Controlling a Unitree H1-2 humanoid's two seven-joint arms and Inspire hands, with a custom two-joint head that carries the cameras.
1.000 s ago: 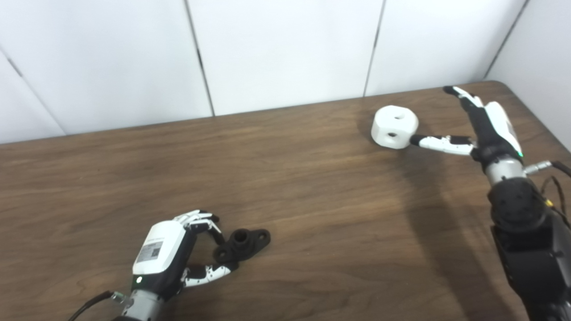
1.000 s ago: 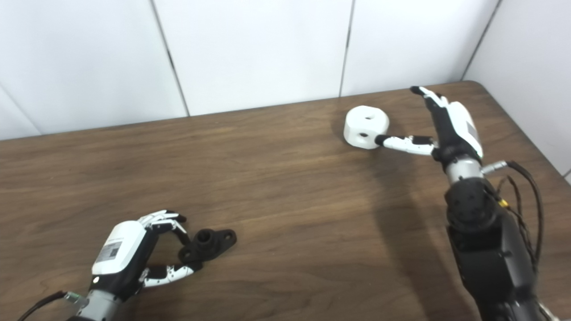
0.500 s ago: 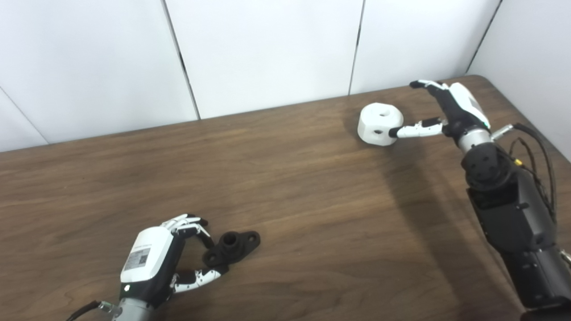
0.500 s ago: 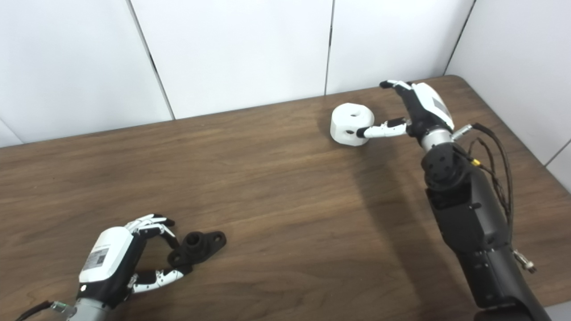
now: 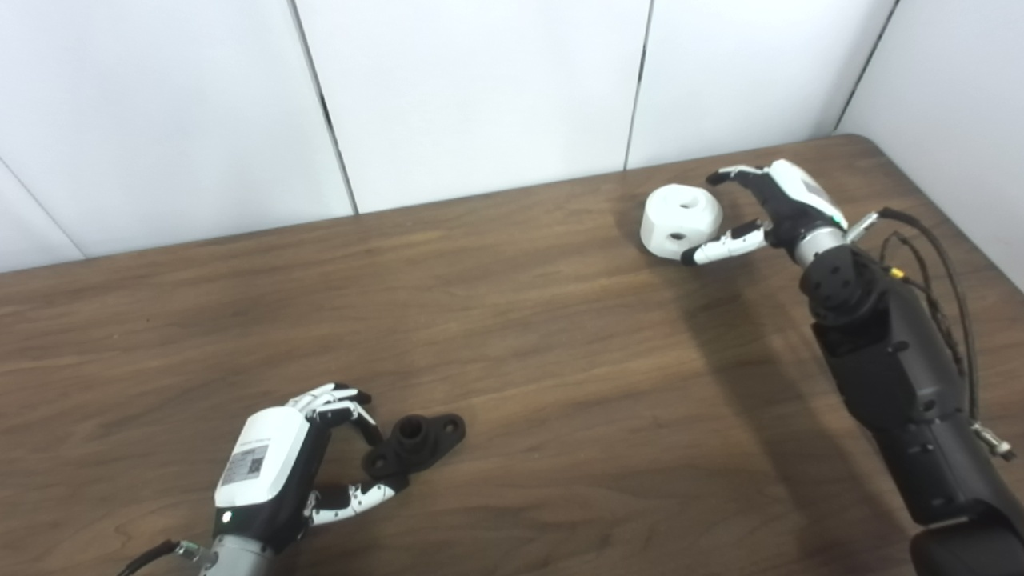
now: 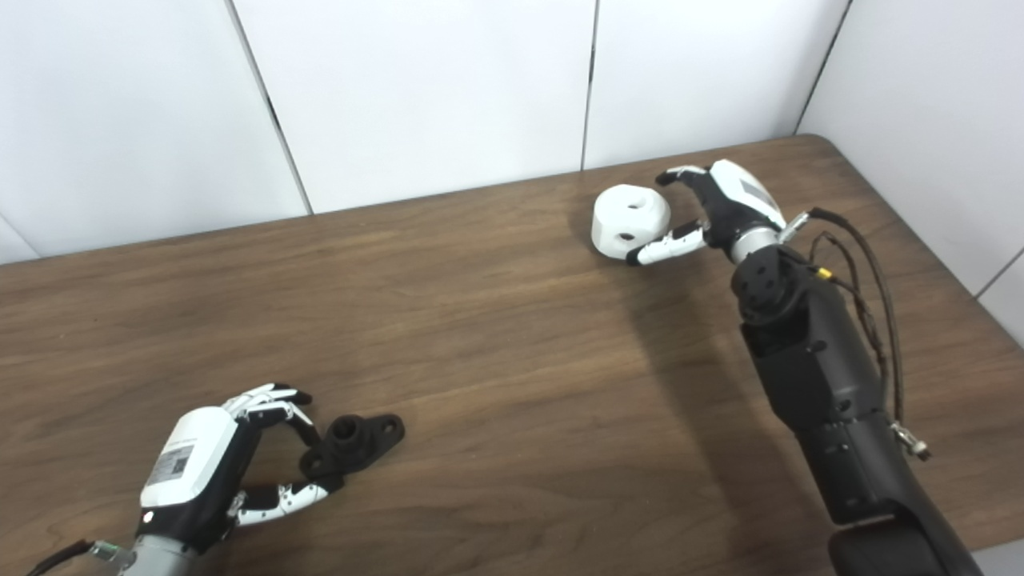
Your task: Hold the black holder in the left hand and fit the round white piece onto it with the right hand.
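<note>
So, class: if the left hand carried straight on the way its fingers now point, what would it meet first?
The left hand points up and to the right in the picture, and the black holder lies on the table right at its fingertips, so that comes first. Whether they already touch is unclear.

I see the black holder point(image 5: 414, 442) lying flat on the near-left table point(image 5: 512, 336); the round white piece point(image 5: 680, 222), with holes, sits tilted at far right.

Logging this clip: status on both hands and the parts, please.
Left hand curled around black holder on the wooden table, not lifted. Right hand closing around round white piece, grip unconfirmed. Nothing between the parts.
</note>
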